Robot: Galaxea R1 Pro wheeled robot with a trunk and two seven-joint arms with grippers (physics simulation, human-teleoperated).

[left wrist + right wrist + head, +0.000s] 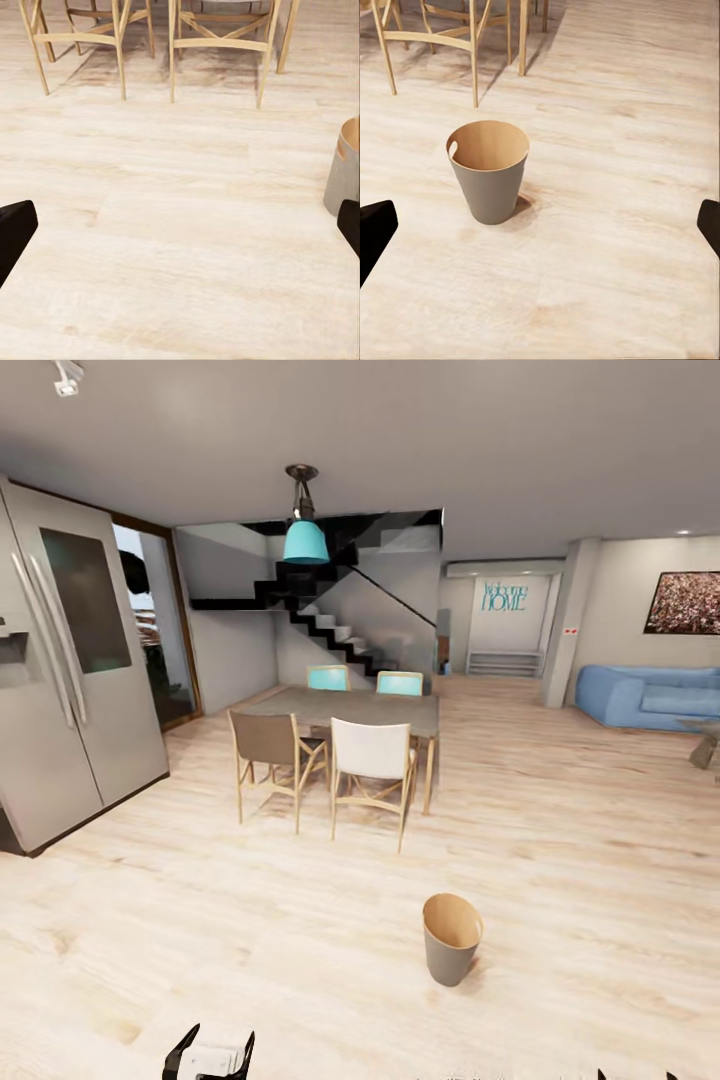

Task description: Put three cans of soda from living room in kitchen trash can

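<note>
Tash can (451,938) on open floor (600,880)

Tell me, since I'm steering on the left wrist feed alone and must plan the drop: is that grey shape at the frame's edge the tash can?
Observer: Yes. The right wrist view shows the whole tash can, upright on the wood floor.
Operator: Anything in it?
Observer: The part of its inside that I can see is bare tan wall.
Operator: Which way is the living room?
Observer: In the head view the blue sofa sits far off to the right, past the dining table.
</note>
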